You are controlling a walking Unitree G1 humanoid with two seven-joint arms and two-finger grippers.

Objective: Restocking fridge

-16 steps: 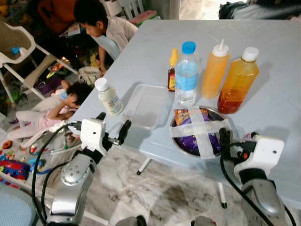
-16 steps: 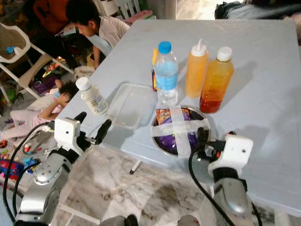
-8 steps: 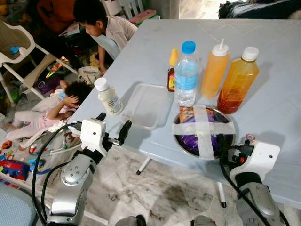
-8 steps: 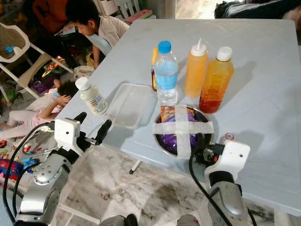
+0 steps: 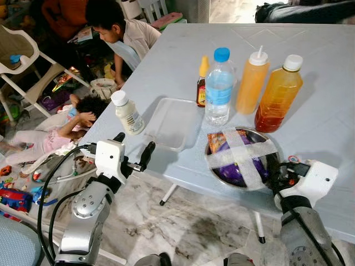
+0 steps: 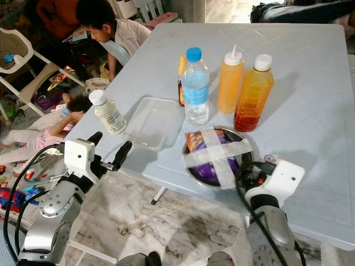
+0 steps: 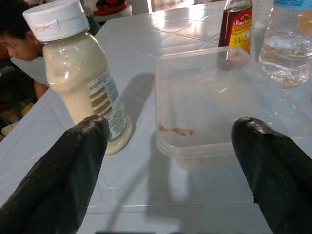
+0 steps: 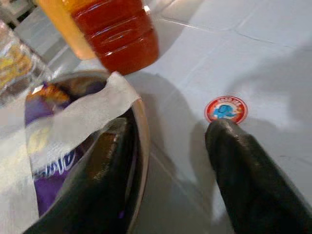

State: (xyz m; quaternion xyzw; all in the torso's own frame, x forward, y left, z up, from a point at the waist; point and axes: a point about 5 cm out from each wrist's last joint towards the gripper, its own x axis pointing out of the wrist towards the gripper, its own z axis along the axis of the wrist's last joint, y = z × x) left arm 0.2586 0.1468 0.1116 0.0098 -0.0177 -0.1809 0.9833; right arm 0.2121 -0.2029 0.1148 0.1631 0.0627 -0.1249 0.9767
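Straddling the rim of the taped steel bowl (image 5: 239,158) at lower right of the left eye view, our right gripper (image 5: 275,173) has one finger inside the bowl and one outside, spread, not yet pinching. Our left gripper (image 5: 133,151) hovers at the table edge (image 5: 183,180), lower left, its fingers wide apart. Behind stand the water bottle (image 5: 219,86), two amber bottles and a small sauce bottle.

From the right eye view the picture is the same; a person sits beyond the table's far left corner.

Through the left wrist view we see the creamy bottle (image 7: 80,73) upper left and an empty plastic container (image 7: 214,97) centre.

Along the right wrist view the bowl rim (image 8: 141,146) runs between our fingers (image 8: 248,170), a round red sticker just beyond.

We judge the bowl sits close to the edge; a thin one-sided rim pinch could slip or tip it off.
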